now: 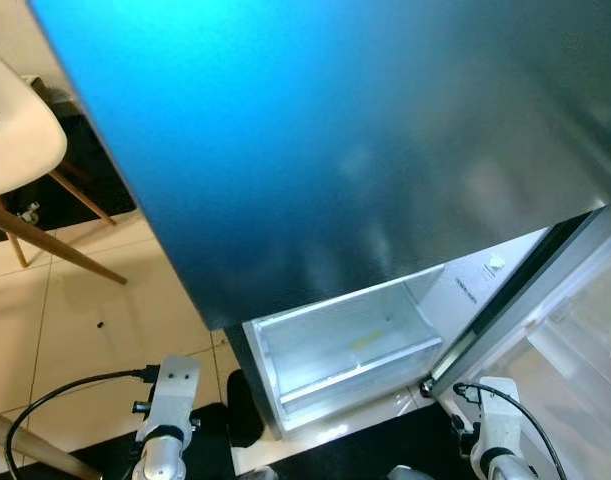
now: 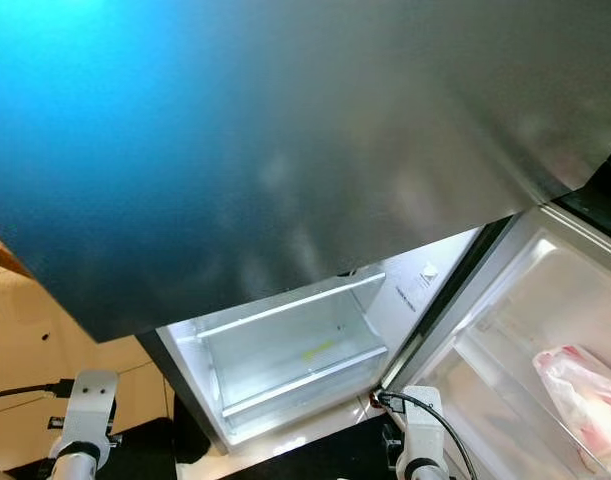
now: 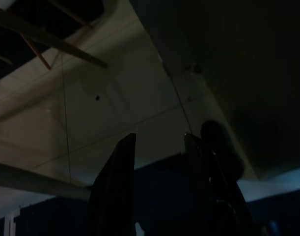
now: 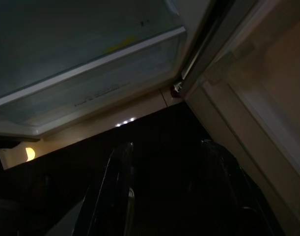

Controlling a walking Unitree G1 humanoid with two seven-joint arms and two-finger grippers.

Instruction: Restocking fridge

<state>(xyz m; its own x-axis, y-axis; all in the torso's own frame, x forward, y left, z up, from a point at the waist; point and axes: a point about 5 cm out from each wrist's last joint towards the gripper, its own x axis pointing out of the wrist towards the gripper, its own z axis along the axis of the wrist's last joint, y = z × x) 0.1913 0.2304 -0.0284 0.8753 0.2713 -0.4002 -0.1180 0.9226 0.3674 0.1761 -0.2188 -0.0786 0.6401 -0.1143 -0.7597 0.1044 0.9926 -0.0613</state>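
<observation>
To the left of the fridge (image 1: 365,140), a white chair (image 1: 15,130) on slanted wooden legs stands on a beige tiled floor (image 1: 75,320). The fridge's dark upper door is shut and runs diagonally across the head views. Under it the lower compartment is open and lit, and a clear drawer (image 1: 345,350) lies crosswise with its long side parallel to the fridge front. Right of the drawer, the lower door (image 2: 525,330) swings open toward the robot, with a pink bag (image 2: 585,395) on its shelf. The left gripper (image 3: 159,187) hangs low over the floor, fingers parted, holding nothing. The right gripper (image 4: 169,191) hangs before the drawer, also parted and empty.
</observation>
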